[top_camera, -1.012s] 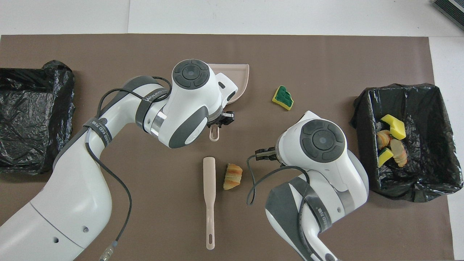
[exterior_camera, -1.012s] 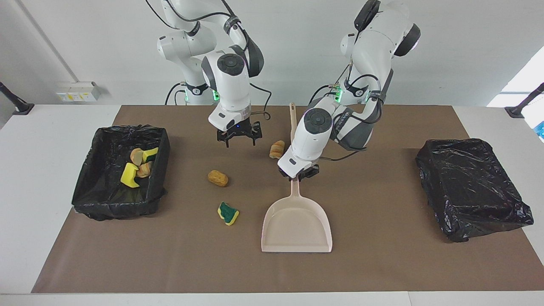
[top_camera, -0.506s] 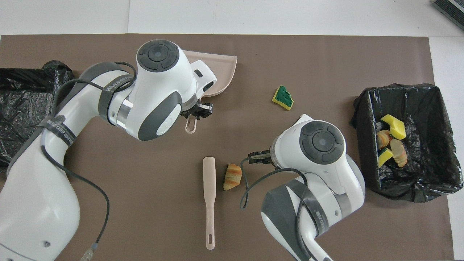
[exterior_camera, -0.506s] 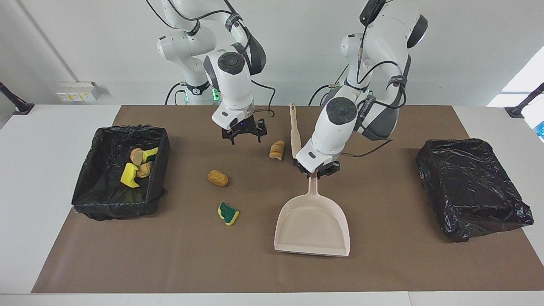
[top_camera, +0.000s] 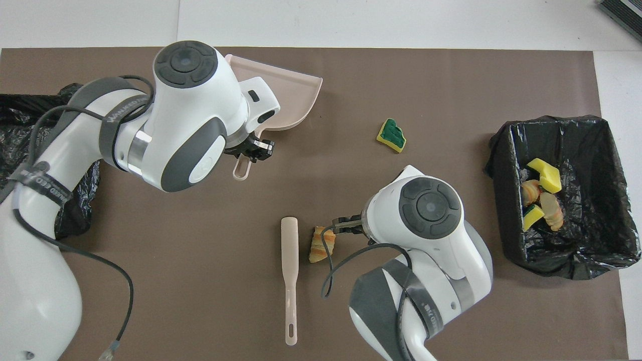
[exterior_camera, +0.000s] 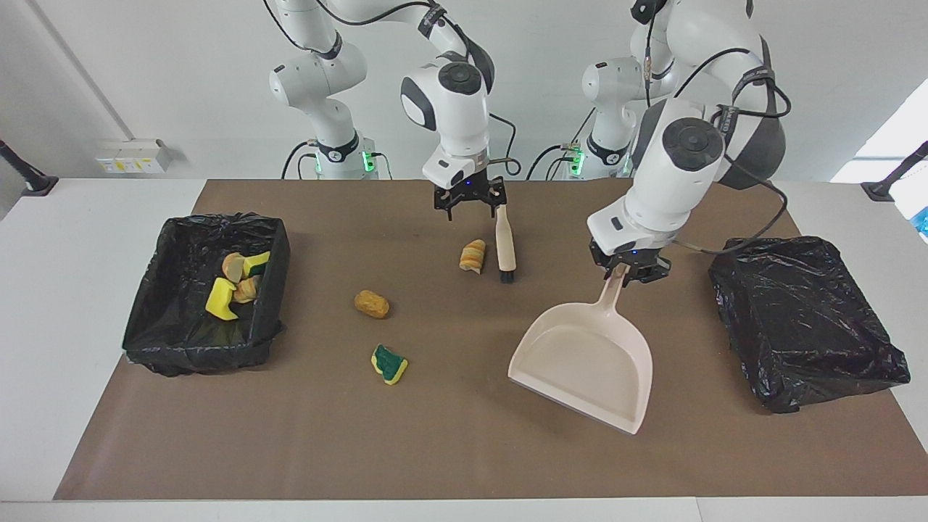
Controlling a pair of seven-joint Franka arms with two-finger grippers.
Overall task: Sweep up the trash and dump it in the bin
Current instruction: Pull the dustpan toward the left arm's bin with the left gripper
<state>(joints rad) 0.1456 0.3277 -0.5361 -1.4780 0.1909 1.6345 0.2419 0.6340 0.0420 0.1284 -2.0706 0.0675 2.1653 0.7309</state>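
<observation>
My left gripper [exterior_camera: 629,267] is shut on the handle of the beige dustpan [exterior_camera: 583,355] and holds it tilted over the mat toward the left arm's end; the gripper [top_camera: 252,150] and the dustpan [top_camera: 288,95] also show in the overhead view. My right gripper [exterior_camera: 469,204] is open above a croissant-like lump [exterior_camera: 472,255], beside the beige brush. Loose trash on the mat: that lump [top_camera: 321,244], a tan-brown lump [exterior_camera: 371,304] and a yellow-green sponge piece [exterior_camera: 389,364]. The brown lump is hidden under the right arm in the overhead view.
A black-lined bin [exterior_camera: 217,217] at the right arm's end holds several scraps [exterior_camera: 235,283]. A second bin covered in black bag [exterior_camera: 805,312] stands at the left arm's end. The brush [top_camera: 290,271] lies on the mat close to the robots.
My left gripper has carried the dustpan toward the left arm's end and higher, turning it. My right gripper has moved toward the robots, over the croissant-like lump. The scraps have not moved.
</observation>
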